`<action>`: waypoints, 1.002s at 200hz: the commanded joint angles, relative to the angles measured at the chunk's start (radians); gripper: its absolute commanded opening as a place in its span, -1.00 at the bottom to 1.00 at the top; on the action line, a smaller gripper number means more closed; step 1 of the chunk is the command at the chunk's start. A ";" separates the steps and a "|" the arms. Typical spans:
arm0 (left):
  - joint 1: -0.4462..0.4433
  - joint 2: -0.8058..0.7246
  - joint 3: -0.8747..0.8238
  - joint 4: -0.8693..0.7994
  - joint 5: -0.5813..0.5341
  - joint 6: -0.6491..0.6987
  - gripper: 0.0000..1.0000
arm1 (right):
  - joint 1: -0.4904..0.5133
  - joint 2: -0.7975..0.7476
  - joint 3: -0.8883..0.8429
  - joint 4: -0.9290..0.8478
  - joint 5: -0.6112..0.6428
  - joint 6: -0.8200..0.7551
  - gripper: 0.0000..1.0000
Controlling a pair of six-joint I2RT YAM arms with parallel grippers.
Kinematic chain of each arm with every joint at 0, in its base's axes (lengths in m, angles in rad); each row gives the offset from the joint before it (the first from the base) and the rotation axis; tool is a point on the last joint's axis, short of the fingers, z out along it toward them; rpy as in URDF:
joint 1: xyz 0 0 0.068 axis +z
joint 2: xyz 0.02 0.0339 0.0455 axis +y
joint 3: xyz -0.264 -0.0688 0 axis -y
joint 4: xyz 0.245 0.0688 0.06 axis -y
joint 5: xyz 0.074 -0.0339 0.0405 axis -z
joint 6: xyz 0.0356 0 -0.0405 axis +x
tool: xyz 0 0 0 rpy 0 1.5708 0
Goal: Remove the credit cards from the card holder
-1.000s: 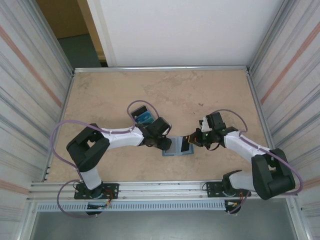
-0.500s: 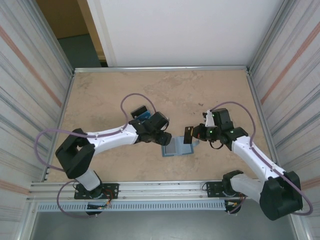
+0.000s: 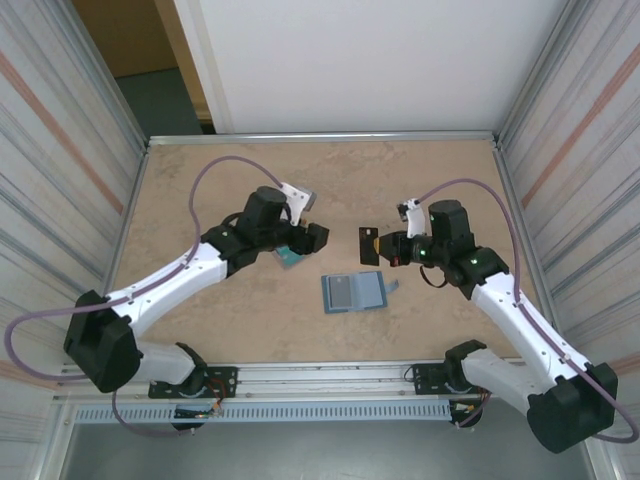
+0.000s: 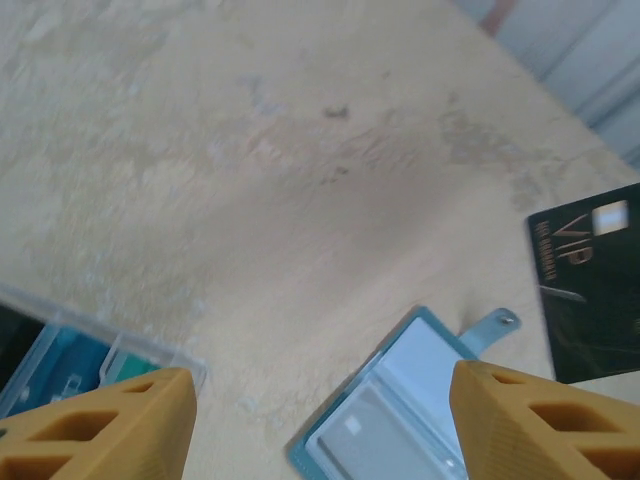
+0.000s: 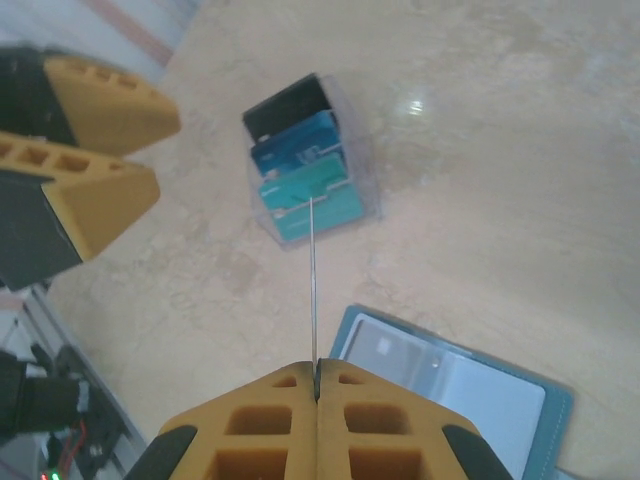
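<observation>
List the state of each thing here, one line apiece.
card holder, open, flat on the table
black card, off the table, gripped by its edge
right tool, shut on black card
left tool, open, empty
clear case, on the table, cards fanned inside

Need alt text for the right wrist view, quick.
The right gripper is shut on a card seen edge-on, with the open card holder lying on the table below. Beyond it, a clear box holds black, blue and teal cards, next to the open left gripper.
</observation>
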 commanded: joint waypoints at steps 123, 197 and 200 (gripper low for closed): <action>0.011 0.050 0.114 -0.105 0.642 0.547 0.06 | 0.164 0.096 0.225 -0.223 -0.095 -0.363 -1.00; -0.030 0.119 0.172 -0.193 0.651 0.606 -1.00 | 0.176 0.124 0.249 -0.217 -0.103 -0.377 -1.00; -0.030 0.120 0.171 -0.194 0.646 0.606 -1.00 | 0.176 0.123 0.250 -0.218 -0.104 -0.377 -1.00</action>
